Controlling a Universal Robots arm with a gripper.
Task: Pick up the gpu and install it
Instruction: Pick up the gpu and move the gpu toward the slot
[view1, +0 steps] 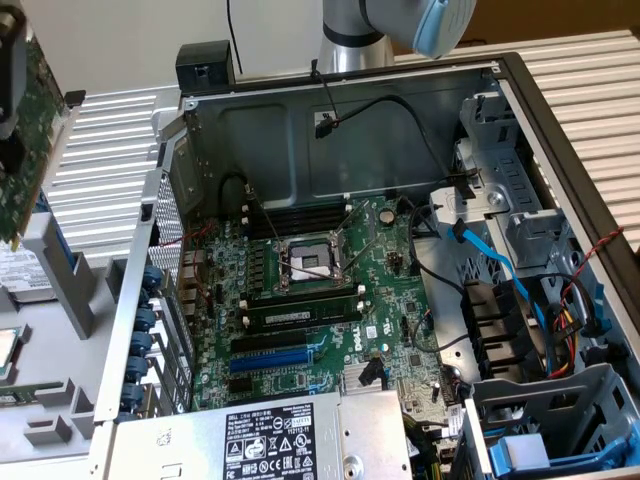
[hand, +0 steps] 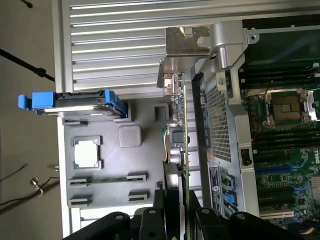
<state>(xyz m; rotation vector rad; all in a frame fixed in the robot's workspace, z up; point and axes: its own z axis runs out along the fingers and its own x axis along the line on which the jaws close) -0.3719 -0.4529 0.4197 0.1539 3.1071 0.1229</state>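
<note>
The gpu (view1: 32, 120) hangs in the air at the exterior view's far left, outside the open computer case (view1: 300, 130), above a grey tray (view1: 60, 290). Its green board stands on edge and tilted. My gripper (view1: 10, 100) is shut on it from the far left. In the wrist view the gpu (hand: 181, 130) runs edge-on away from my gripper (hand: 180, 212), its silver end bracket (hand: 182, 50) at the far end. The black fingers (hand: 157, 210) press on both faces of the card. The green motherboard (view1: 330, 300) lies in the case with a blue slot (view1: 268, 360) near its front.
Black memory sticks (view1: 305, 315) and the processor socket (view1: 315, 262) sit mid-board. Blue and black cables (view1: 490, 250) crowd the exterior view's right. A power supply (view1: 280, 440) lies in front. The grey tray (hand: 142, 150) carries a chip (hand: 87, 152) and a blue-framed drive (hand: 75, 102).
</note>
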